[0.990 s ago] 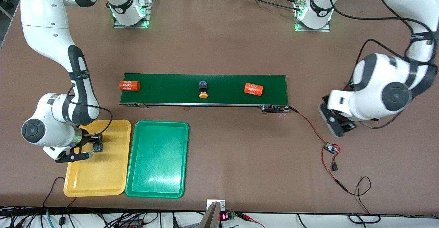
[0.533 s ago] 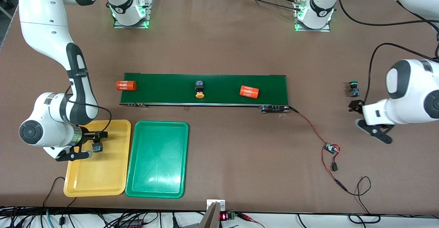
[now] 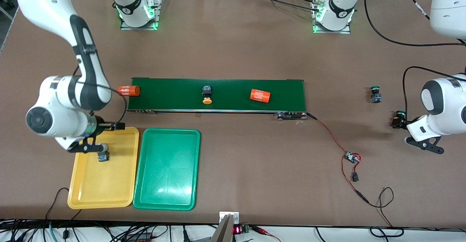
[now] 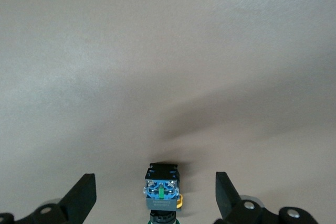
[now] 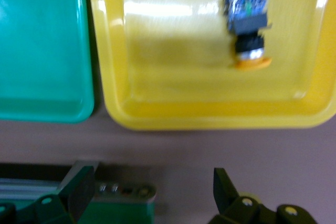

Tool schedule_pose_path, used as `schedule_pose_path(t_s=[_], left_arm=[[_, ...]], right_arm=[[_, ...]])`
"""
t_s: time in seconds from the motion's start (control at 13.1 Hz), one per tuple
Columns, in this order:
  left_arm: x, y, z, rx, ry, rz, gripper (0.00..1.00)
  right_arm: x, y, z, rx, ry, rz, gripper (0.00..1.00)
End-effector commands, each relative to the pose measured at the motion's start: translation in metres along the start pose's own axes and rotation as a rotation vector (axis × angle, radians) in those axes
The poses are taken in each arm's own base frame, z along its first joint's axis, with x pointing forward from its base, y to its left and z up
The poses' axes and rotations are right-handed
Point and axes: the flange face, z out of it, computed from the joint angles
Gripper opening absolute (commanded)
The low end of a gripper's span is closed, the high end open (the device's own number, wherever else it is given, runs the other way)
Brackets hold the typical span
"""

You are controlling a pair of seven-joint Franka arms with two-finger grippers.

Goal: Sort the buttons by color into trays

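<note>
Your right gripper (image 3: 95,137) hangs spread and empty over the yellow tray (image 3: 91,193), where one yellow-capped button (image 5: 247,20) lies on its matching colour. Beside that tray, the green tray (image 3: 145,194) holds nothing. Your left gripper (image 4: 156,203), jaws wide, straddles a green-capped button (image 4: 162,190) toward the left arm's end, evidently to grasp it.

A big brown table (image 3: 233,52) fills the view. Black cables (image 3: 109,233) lie along its edge nearest the front camera. Bright light shines on the table.
</note>
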Motion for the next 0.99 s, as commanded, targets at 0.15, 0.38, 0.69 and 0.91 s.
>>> schedule_pose_path(t_s=[0.15,0.38,0.69,0.91], left_arm=[[0.000,-0.003,-0.016,0.017,0.019,-0.013,1.00],[-0.001,0.006,-0.014,0.008,0.002,-0.012,1.00],[-0.024,0.012,-0.015,-0.049,-0.097,-0.114,1.00],[-0.042,0.019,0.004,-0.060,-0.141,-0.211,1.00]], right_arm=[[-0.097,-0.038,-0.012,0.031,-0.012,0.123,1.00],[-0.110,-0.091,-0.015,0.016,-0.005,0.069,1.00],[-0.129,-0.176,-0.008,-0.005,0.039,0.028,1.00],[-0.140,-0.220,0.002,-0.002,0.080,0.072,1.00]])
